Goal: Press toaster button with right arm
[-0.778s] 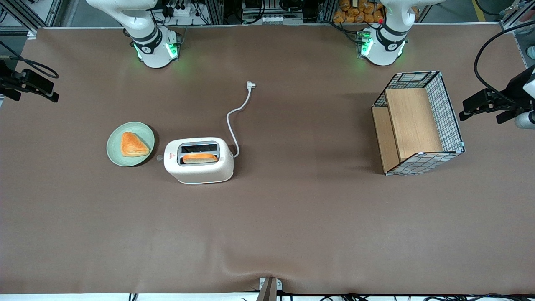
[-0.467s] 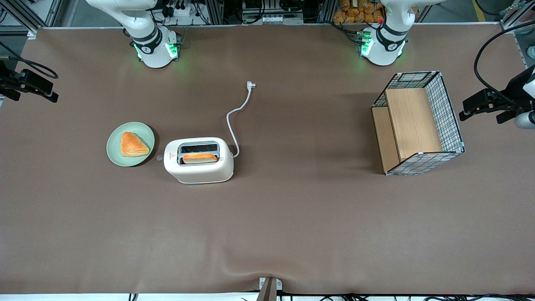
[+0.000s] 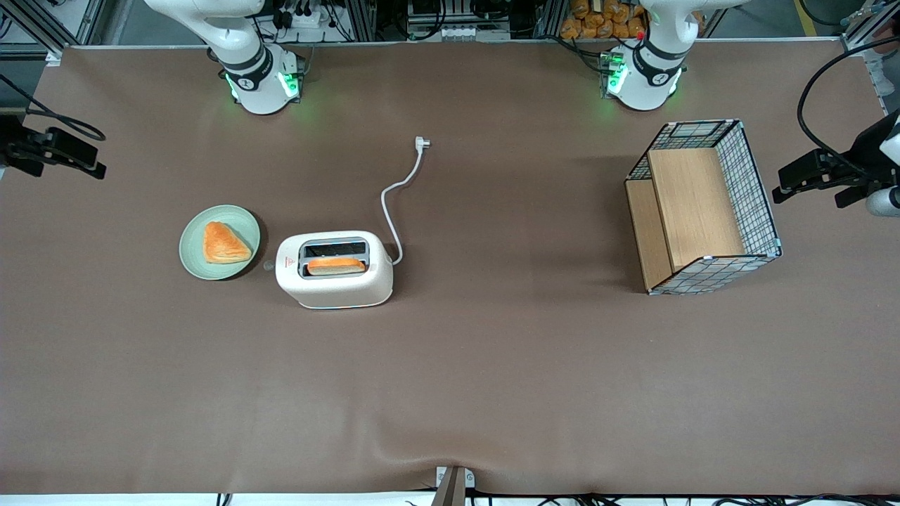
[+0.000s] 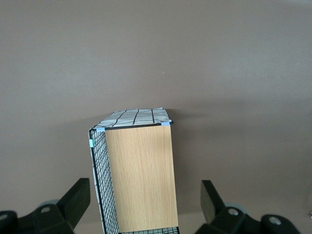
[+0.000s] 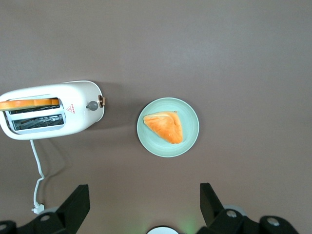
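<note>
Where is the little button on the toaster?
The small round grey button sticks out of the white rounded toaster's narrow end, beside the pale green plate. The slim black gripper hangs open high above them.

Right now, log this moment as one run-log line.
phase: approach | hand: open, high above table near plate | button: unpressed | toaster: bread in one slot
</note>
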`<state>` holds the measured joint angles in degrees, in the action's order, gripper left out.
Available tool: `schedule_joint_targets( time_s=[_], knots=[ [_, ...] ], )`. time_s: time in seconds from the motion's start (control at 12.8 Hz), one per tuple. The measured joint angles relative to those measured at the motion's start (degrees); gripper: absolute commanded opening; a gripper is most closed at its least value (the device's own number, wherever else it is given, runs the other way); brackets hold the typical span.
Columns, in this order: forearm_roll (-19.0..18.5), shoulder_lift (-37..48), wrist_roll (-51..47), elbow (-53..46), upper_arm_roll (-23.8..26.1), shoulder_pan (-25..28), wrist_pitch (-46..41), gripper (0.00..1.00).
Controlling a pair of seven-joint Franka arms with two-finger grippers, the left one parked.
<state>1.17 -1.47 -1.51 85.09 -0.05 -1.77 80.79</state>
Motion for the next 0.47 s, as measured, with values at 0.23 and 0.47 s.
schedule_joint_targets(
  time_s=[0.23,0.47],
  knots=[
    [4.4,-2.9,-0.2,0.5,0.1,0.0,0.0,0.91],
    [8.6,-6.3,-0.4,2.7,-0.1,-0.6,1.6,0.41]
  ],
)
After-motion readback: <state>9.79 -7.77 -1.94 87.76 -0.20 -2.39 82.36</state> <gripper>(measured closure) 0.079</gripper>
